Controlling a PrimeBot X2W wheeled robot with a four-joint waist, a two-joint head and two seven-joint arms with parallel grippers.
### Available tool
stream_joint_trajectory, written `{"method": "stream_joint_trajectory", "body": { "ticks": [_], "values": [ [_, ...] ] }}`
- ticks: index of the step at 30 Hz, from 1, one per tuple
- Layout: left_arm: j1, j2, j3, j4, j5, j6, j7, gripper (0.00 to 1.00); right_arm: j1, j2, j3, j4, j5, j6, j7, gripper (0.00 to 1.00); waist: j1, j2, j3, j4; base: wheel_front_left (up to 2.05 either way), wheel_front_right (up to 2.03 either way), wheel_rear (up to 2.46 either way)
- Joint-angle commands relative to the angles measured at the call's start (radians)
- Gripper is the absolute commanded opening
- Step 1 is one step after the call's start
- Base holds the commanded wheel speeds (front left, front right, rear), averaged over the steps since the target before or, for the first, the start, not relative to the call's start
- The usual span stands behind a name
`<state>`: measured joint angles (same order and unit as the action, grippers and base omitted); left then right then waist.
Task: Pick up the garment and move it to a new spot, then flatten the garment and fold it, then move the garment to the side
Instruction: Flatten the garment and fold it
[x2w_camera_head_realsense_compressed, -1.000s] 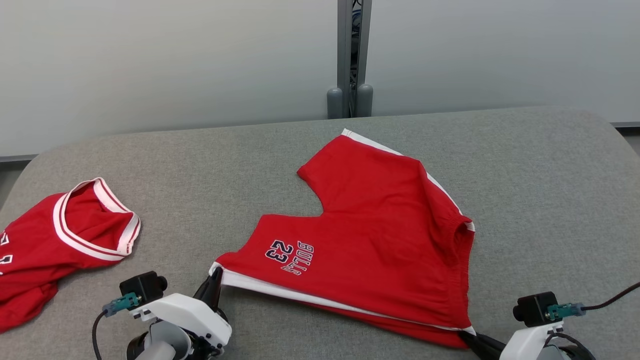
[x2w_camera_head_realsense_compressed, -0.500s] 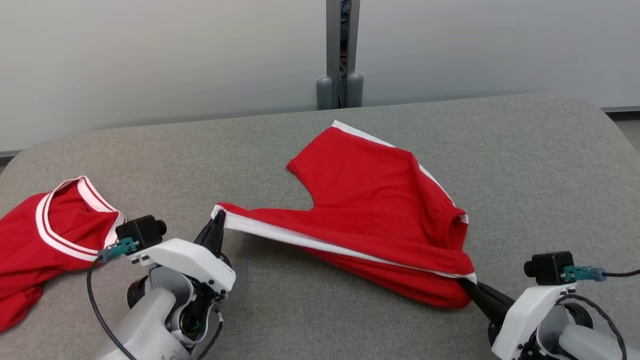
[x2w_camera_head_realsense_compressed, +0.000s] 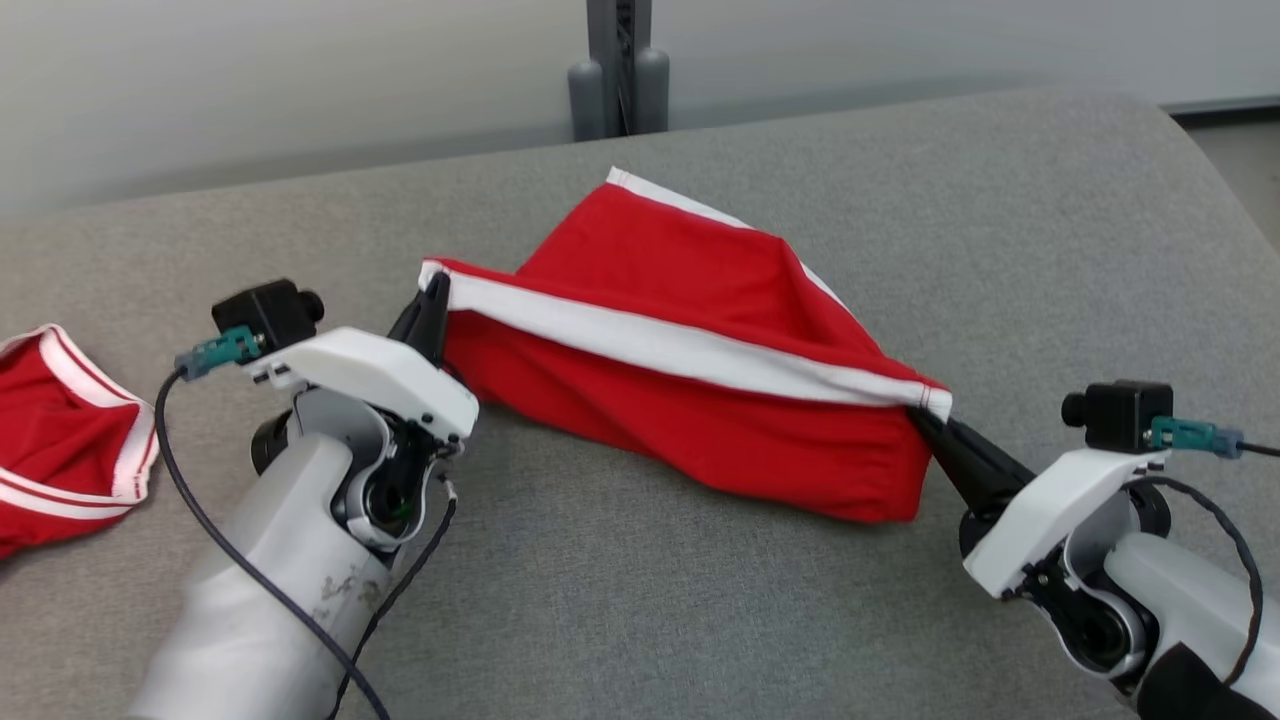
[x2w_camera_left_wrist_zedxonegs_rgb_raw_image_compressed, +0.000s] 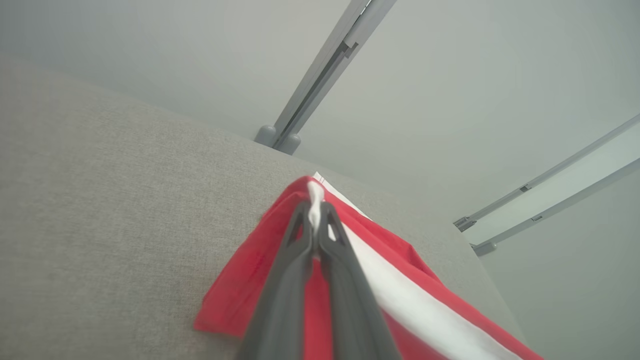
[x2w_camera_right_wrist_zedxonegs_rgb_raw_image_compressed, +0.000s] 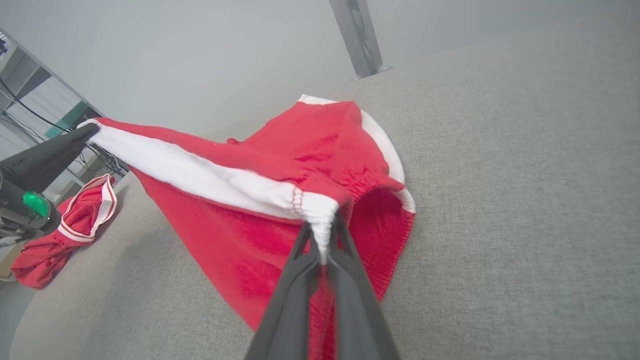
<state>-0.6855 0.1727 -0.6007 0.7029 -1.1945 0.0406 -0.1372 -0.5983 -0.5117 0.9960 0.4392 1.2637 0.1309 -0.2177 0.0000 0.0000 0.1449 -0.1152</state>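
The grey fabric-topped desk (x2w_camera_head_realsense_compressed: 700, 620) carries the work. The red shorts (x2w_camera_head_realsense_compressed: 690, 440) lie mid-desk. Their far leg and part of the waistband rest on the surface, while the near edge is raised clear and drawn taut between the two arms. I judge this stretch serves the fold: holding both ends of the white side stripe (x2w_camera_head_realsense_compressed: 680, 345) keeps that edge straight, so the near half can be carried over the far half. A red jersey (x2w_camera_head_realsense_compressed: 60, 440) lies well apart at the desk's left edge.

The left forearm rises from the lower left and the right from the lower right, both angled inward towards the stripe's ends. The left end effector (x2w_camera_head_realsense_compressed: 437, 290) is closed tight, pinching the hem corner. The right end effector (x2w_camera_head_realsense_compressed: 925, 420) is likewise clamped on the waistband corner.
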Motion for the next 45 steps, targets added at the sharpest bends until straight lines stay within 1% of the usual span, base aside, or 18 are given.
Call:
{"method": "stream_joint_trajectory", "body": {
  "ticks": [1,7,12,18,23,27,38,45],
  "values": [
    [-0.043,-0.004,0.002,0.019,0.005,-0.005,0.002,0.0,-0.022,0.014,-0.018,0.009,-0.009,0.0,-0.015,0.0,0.0,0.0,0.049,-0.024,0.0,0.0,0.0],
    [-0.128,-0.02,0.002,0.092,0.018,-0.015,0.0,0.0,-0.054,0.057,-0.064,0.027,-0.019,0.0,-0.032,0.0,0.0,0.0,0.116,-0.048,0.0,0.0,0.0],
    [-0.212,-0.036,-0.014,0.178,0.047,-0.036,-0.012,0.0,-0.071,0.097,-0.089,0.042,-0.038,0.0,-0.041,0.0,0.0,0.0,0.164,-0.078,0.0,0.0,0.0],
    [-0.29,-0.051,-0.035,0.266,0.074,-0.069,-0.03,0.0,-0.062,0.136,-0.123,0.043,-0.048,0.0,-0.046,0.0,0.0,0.0,0.188,-0.121,0.0,0.0,0.0],
    [-0.354,-0.062,-0.036,0.327,0.082,-0.079,-0.038,0.0,-0.048,0.169,-0.158,0.027,-0.054,0.0,-0.05,0.0,0.0,0.0,0.202,-0.154,0.0,0.0,0.0],
    [-0.409,-0.063,-0.035,0.375,0.086,-0.077,-0.038,0.0,-0.048,0.198,-0.179,0.007,-0.065,0.0,-0.051,0.0,0.0,0.0,0.22,-0.177,0.0,0.0,0.0],
    [-0.559,-0.073,-0.055,0.504,0.117,-0.049,-0.014,0.0,-0.066,0.275,-0.24,-0.034,-0.124,0.0,-0.05,0.0,0.0,0.0,0.295,-0.226,0.0,0.0,0.0],
    [-0.608,-0.075,-0.079,0.551,0.137,-0.028,0.008,0.0,-0.059,0.315,-0.277,-0.044,-0.144,0.0,-0.05,0.0,0.0,0.0,0.331,-0.257,0.0,0.0,0.0]
  ]
}}
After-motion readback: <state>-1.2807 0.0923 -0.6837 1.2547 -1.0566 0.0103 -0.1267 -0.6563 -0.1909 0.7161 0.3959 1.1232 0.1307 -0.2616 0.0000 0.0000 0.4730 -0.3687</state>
